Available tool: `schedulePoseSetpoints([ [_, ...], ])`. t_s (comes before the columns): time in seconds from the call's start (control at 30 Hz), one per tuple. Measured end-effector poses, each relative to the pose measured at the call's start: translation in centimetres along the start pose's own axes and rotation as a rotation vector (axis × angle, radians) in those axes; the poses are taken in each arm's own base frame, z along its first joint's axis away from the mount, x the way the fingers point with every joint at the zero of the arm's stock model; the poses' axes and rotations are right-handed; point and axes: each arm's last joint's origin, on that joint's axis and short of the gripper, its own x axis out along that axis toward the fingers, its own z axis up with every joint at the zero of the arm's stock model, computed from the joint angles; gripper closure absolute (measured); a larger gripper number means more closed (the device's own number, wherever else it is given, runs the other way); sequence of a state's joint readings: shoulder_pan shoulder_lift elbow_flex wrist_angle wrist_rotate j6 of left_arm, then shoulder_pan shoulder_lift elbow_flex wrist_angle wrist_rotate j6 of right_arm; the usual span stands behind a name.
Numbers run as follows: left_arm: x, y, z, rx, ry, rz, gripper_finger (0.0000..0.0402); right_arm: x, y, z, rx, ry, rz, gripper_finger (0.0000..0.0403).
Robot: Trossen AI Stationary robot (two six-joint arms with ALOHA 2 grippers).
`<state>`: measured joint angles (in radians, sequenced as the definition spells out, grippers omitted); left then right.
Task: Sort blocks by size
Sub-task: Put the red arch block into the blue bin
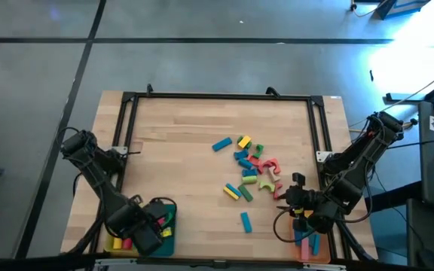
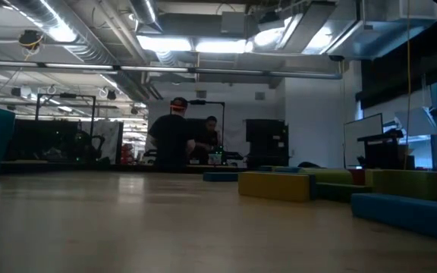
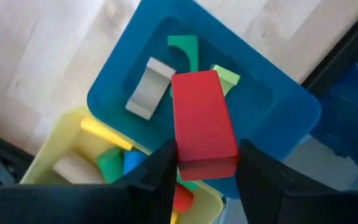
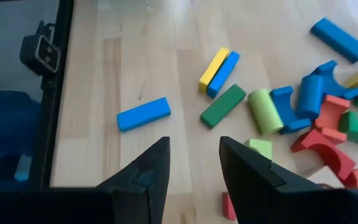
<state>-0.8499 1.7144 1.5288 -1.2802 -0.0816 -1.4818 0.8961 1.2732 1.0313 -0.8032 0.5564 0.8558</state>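
My left gripper point(image 1: 154, 226) hangs over the trays at the table's near left corner, shut on a red block point(image 3: 202, 118). Below it a teal tray point(image 3: 291, 118) holds a green arch point(image 3: 185, 48), a pale block point(image 3: 146, 87) and a light green block. Next to it, a yellow tray point(image 3: 48, 158) holds several blocks. My right gripper point(image 4: 194, 149) stands open above bare table at the near right, touching nothing. Loose blocks point(image 1: 251, 169) lie scattered right of the table's middle. Among them are a blue bar point(image 4: 143, 114), a green bar point(image 4: 222, 106) and a yellow bar point(image 4: 213, 68). My left gripper pinches the red block between its two fingers, on the two long sides near the end closest to the wrist point(image 3: 205, 160). The fingers come from above, pointing down. The block is lifted clear and hangs over the teal tray, its free end reaching out past the fingers.
An orange tray point(image 1: 311, 248) with blue blocks sits at the near right corner under the right arm. A black frame point(image 1: 217, 96) runs along the table's edges. Single blue bars point(image 1: 246, 221) point(image 1: 221, 144) lie apart from the pile. People point(image 2: 174, 136) stand far behind the table.
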Motion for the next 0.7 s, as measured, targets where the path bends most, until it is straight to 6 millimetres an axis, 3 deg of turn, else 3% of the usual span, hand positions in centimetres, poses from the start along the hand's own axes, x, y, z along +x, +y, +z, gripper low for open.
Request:
schedulePoseSetpoints([
  [0.3, 1.6, -0.5, 0.1, -0.047, -0.003, 0.077, 0.0276, 0.0, 0.0, 0.0, 0.002, -0.009, -0.005, 0.026],
  [0.7, 2.6, -0.8, 0.3, 0.079, 0.003, 0.104, 0.0276, 0.0, 0.0, 0.0, 0.003, -0.008, -0.005, 0.026],
])
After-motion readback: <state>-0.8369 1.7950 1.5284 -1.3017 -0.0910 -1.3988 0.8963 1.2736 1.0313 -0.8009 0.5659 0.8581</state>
